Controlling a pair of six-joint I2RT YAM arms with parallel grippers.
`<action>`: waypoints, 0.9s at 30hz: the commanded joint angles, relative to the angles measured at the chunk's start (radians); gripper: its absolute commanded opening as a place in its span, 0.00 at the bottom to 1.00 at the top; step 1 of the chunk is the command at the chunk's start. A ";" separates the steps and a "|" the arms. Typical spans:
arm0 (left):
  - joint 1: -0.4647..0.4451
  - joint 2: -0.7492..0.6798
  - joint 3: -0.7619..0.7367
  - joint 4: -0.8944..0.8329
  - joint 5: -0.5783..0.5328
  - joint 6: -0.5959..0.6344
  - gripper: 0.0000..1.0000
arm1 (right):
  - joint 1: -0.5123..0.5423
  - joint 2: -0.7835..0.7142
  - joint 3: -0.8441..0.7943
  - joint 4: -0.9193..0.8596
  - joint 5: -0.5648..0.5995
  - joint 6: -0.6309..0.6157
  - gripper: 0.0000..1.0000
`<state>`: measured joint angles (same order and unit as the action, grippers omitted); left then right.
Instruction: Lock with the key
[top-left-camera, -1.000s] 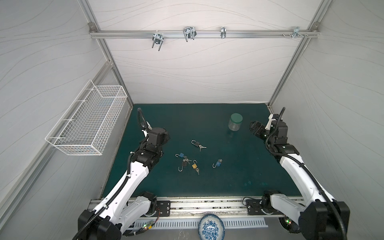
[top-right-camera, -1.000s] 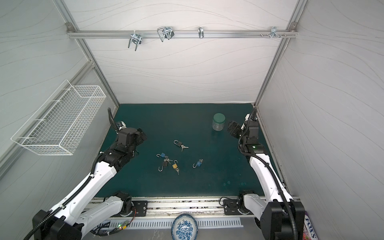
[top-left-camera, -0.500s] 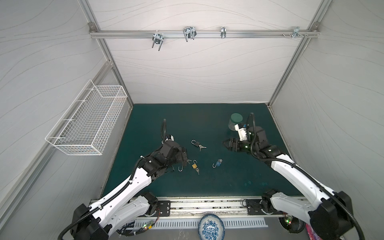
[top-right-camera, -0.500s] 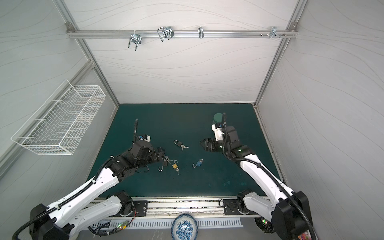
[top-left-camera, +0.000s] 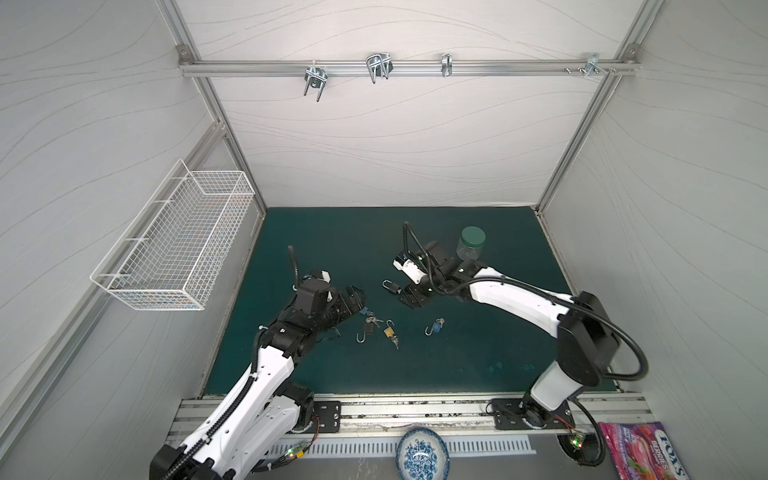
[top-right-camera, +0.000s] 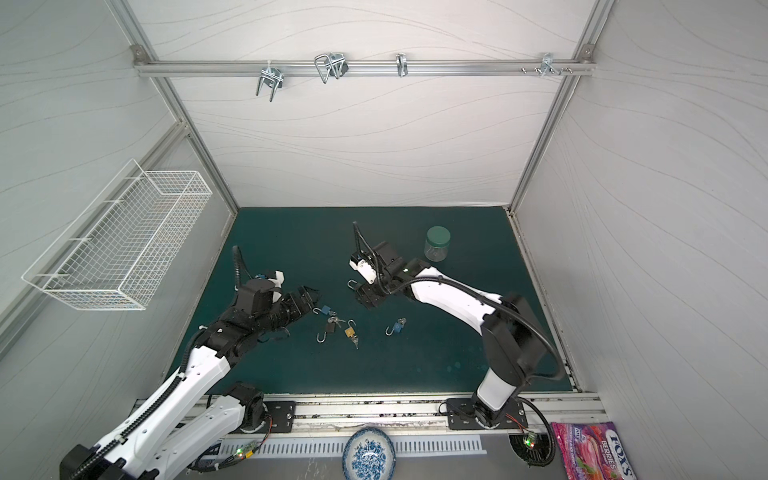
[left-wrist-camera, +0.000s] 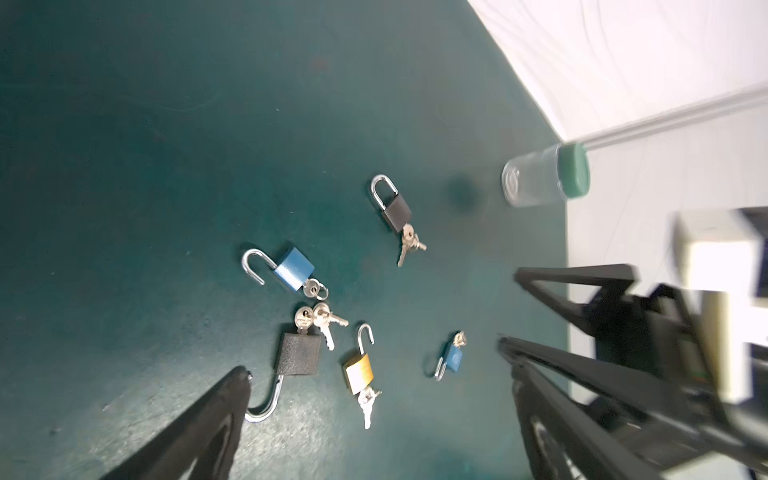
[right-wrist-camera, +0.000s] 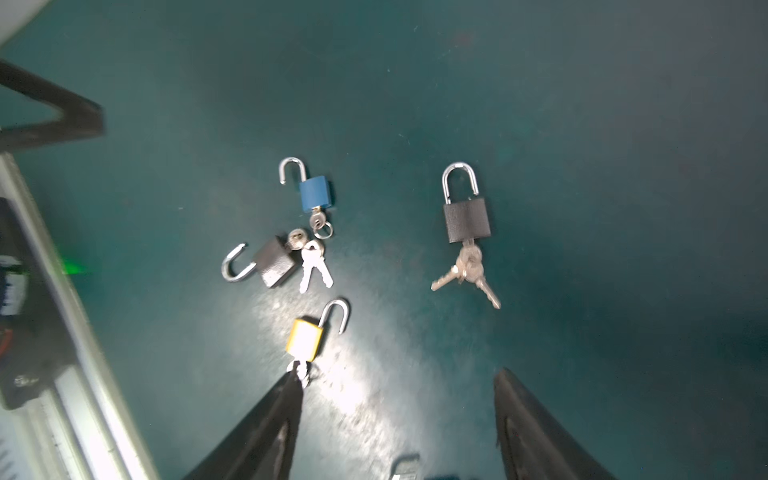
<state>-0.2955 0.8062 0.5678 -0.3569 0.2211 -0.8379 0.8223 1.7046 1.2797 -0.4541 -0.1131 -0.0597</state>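
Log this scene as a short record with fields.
surface: green mat, five padlocks with keys
shackle up, not pushed in: lone black padlock
shackle open: large blue padlock, second black padlock, yellow padlock, small blue padlock
left gripper: open, empty
right gripper: open, empty
jar: upright, green lid, back right of mat

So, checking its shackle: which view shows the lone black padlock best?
Right wrist view: the lone black padlock lies large, shackle clear. Left wrist view shows it smaller; in both top views it is tiny.
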 joint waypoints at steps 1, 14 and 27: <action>0.098 0.000 -0.042 0.129 0.219 -0.085 0.98 | 0.011 0.117 0.113 -0.107 0.019 -0.098 0.70; 0.158 -0.013 -0.077 0.136 0.293 -0.106 0.96 | 0.010 0.424 0.396 -0.210 0.093 -0.191 0.68; 0.158 -0.017 -0.074 0.113 0.284 -0.100 0.92 | -0.018 0.551 0.531 -0.301 0.053 -0.208 0.64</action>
<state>-0.1432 0.8036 0.4820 -0.2539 0.4988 -0.9325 0.8101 2.2192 1.7821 -0.6830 -0.0383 -0.2359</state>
